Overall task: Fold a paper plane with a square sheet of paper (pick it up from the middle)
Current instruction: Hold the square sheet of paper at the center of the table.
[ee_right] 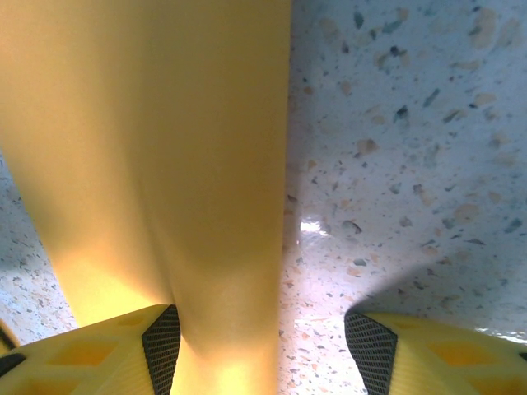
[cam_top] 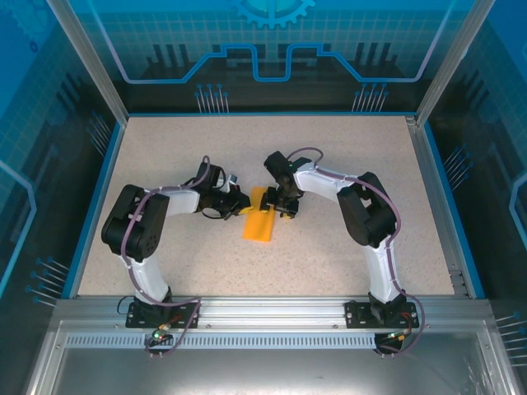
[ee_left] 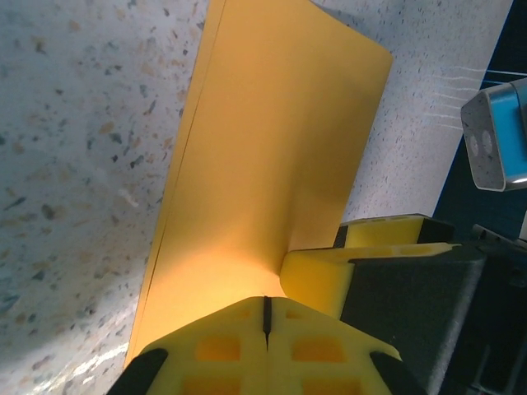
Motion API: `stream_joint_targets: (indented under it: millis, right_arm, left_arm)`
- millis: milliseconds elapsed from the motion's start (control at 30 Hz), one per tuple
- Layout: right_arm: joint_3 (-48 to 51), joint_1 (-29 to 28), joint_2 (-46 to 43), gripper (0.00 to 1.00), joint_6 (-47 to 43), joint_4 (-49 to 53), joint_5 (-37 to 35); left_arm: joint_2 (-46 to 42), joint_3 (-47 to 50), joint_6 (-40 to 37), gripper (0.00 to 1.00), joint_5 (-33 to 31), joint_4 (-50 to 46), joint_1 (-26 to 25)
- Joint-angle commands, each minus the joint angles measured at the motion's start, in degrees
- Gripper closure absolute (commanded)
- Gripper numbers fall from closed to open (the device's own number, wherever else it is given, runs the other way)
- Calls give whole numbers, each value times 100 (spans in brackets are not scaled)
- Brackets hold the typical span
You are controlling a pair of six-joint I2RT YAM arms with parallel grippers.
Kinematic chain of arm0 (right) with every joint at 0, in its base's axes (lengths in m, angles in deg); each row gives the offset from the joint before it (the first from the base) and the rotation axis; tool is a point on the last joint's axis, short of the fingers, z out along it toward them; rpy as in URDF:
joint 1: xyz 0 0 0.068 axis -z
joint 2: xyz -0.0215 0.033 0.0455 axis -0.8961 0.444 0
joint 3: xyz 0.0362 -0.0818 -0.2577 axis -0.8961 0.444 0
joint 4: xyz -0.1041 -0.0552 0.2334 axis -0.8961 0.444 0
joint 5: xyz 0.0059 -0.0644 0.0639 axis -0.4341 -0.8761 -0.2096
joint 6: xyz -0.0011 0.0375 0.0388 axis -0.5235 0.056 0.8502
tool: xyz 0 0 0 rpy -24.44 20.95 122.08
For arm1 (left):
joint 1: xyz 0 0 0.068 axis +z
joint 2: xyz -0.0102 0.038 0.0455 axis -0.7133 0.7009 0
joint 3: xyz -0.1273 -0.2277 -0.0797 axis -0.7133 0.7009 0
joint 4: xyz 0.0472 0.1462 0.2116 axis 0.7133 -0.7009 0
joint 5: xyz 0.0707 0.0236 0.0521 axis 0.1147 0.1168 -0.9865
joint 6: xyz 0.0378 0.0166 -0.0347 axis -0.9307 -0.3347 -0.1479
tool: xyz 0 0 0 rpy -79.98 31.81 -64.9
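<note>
Holding left hand (ee_left: 284, 288) over paper, closed empty. Straddling same paper with right hand (ee_right: 262, 346), fingers spread, nothing gripped. Thin, light, floppy; likely creases easily and slides on smooth surface. Best taken gently at folded edge. Resting mid-worktop (ee_right: 395, 123), speckled, flat. Blue glass walls (cam_top: 272, 49) around.

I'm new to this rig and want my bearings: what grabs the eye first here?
A bright orange-yellow sheet of paper, folded over, sits at the centre of the speckled table. The left claw is shut empty over it, while the right claw stands open, the paper against one finger.
</note>
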Motion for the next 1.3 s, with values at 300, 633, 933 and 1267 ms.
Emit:
stream_joint_targets:
  millis: [300,633,933,1267]
  right_arm:
    - [344,-99,667,37,-123,-126,-320]
    - [398,-99,650,37,-115,-179,-300]
    - [356,-100,584,37,-122,-247,-214]
    - [559,199,-486,31,-453,-760,151]
  left_arm:
    - [462,-157,-79,100,171,153,-43]
    - [555,-113,-514,100,-284,-166,-134]
    - [628,-62,-685,100,-539,-335,-200]
    - [464,102,-692,100,-632,-321,-198]
